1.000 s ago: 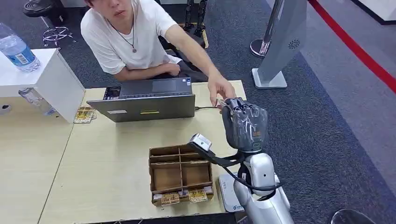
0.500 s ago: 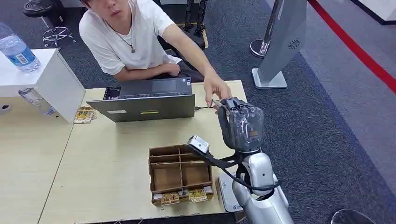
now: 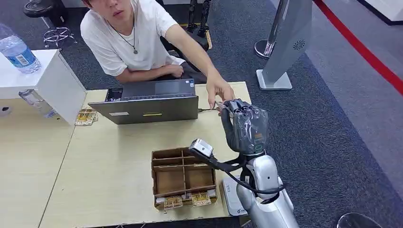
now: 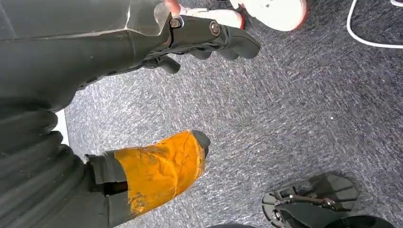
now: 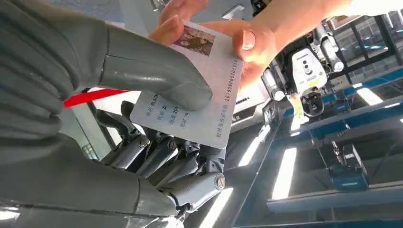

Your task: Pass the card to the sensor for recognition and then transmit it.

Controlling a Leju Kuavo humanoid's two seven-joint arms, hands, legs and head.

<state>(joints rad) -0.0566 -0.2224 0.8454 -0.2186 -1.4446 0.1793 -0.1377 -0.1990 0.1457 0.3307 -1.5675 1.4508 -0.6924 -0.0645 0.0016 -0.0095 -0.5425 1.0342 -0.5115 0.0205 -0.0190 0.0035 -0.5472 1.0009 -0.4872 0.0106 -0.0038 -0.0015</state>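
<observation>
In the right wrist view a white card (image 5: pixel 205 102) with a small photo and printed text is pinched between my right hand's thumb (image 5: pixel 157 76) and its dark fingers (image 5: pixel 190 166). A person's hand (image 5: pixel 247 40) grips the card's far end at the same time. In the head view my right hand (image 3: pixel 244 126) is raised above the table's right side, and the person's hand (image 3: pixel 219 91) reaches across to touch its fingertips. A white sensor unit (image 3: pixel 231 195) lies at the table's front right corner. My left hand (image 4: pixel 199 35) hangs over carpet, holding nothing, with its orange-taped thumb (image 4: pixel 161 164) apart from the fingers.
An open laptop (image 3: pixel 148 102) stands at the table's far side in front of the seated person (image 3: pixel 128 38). A wooden compartment box (image 3: pixel 183 175) with small cards along its front sits near me. A water bottle (image 3: pixel 16 50) stands on a white block at left. A grey stand (image 3: pixel 285 47) rises on the carpet.
My right hand has drifted slightly left with the card. The person's hand has followed it and stays at its fingertips.
</observation>
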